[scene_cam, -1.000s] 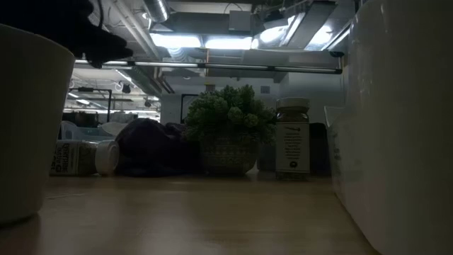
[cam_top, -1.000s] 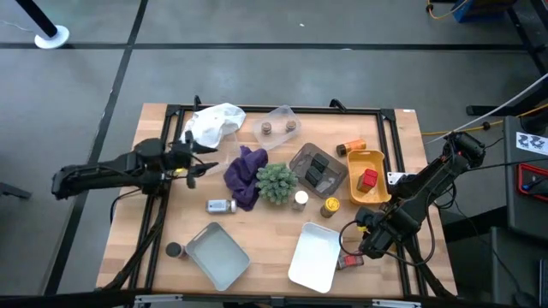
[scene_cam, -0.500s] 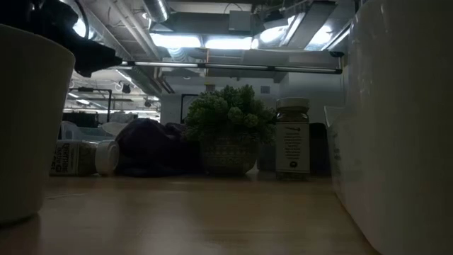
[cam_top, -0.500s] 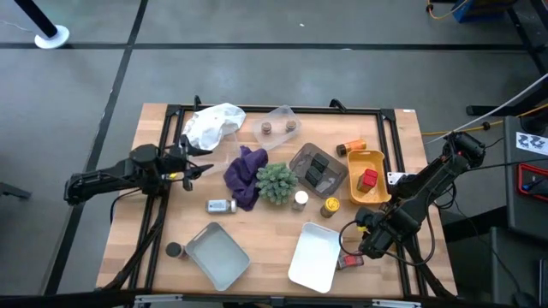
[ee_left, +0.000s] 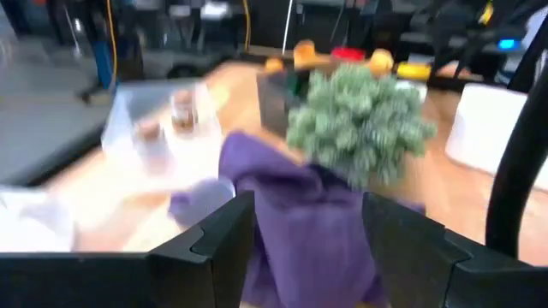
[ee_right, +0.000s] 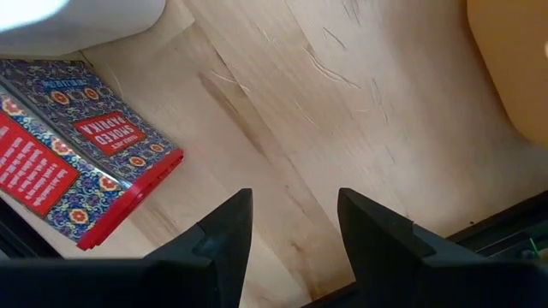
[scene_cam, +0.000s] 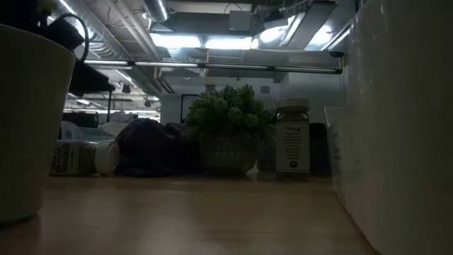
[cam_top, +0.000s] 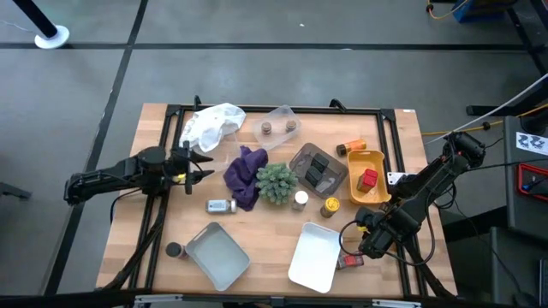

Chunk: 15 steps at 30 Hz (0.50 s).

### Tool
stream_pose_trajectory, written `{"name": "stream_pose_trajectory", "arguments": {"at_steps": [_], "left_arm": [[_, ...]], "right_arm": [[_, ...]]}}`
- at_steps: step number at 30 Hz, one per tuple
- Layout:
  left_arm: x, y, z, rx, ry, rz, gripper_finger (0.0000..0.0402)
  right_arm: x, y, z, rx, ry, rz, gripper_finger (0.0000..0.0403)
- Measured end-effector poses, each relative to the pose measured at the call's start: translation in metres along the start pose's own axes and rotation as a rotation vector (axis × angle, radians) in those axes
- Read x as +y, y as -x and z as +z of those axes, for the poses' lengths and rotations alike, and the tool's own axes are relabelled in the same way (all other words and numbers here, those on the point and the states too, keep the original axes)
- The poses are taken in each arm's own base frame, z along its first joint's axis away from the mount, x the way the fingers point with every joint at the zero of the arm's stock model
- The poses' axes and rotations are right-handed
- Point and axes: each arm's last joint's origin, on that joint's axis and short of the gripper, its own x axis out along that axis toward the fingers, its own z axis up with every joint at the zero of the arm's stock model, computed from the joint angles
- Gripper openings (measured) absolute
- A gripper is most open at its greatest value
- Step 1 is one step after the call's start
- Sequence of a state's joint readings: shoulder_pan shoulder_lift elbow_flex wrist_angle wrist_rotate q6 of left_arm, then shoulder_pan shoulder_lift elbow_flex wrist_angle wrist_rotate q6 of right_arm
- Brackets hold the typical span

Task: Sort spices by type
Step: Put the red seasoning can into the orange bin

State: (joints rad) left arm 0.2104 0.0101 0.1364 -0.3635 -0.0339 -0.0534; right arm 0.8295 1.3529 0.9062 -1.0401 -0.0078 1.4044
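Spice jars and tins lie scattered over the table. Two brown-capped jars (cam_top: 278,127) stand in a clear tub. Dark tins (cam_top: 318,169) sit in a grey tray and a red tin (cam_top: 368,178) in a yellow tray. A white-capped jar (cam_top: 220,205) lies on its side. My left gripper (cam_top: 203,164) hangs open above the left part of the table, pointing at the purple cloth (ee_left: 295,231). My right gripper (ee_right: 287,231) points down, open, over bare wood beside a blue and red paprika tin (ee_right: 77,158).
A spiky green plant (cam_top: 276,182) stands mid-table with a white-capped jar (cam_top: 300,199) and a yellow-capped jar (cam_top: 330,206) beside it. An orange jar (cam_top: 351,147), a white tray (cam_top: 312,255), a grey tray (cam_top: 217,255), a black-capped jar (cam_top: 175,251) and a white crumpled bag (cam_top: 214,124) lie around.
My left gripper has sunk toward the table and tipped a little downward, staying open and to the left of the purple cloth. Nothing on the table has moved.
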Motion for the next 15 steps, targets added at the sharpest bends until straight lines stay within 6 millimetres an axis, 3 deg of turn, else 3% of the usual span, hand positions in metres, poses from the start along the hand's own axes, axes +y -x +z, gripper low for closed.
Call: {"name": "stream_pose_trajectory", "arguments": {"at_steps": [4,15], "left_arm": [[0.0004,0.0004,-0.0083,0.086,0.078,0.008,0.02],[0.0004,0.0003,-0.0084,0.087,0.098,0.009,0.02]], "right_arm": [[0.0,0.0,0.0,0.0,0.0,0.0,0.0175],[0.0,0.0,-0.0001,0.0,0.0,0.0,0.0175]]}}
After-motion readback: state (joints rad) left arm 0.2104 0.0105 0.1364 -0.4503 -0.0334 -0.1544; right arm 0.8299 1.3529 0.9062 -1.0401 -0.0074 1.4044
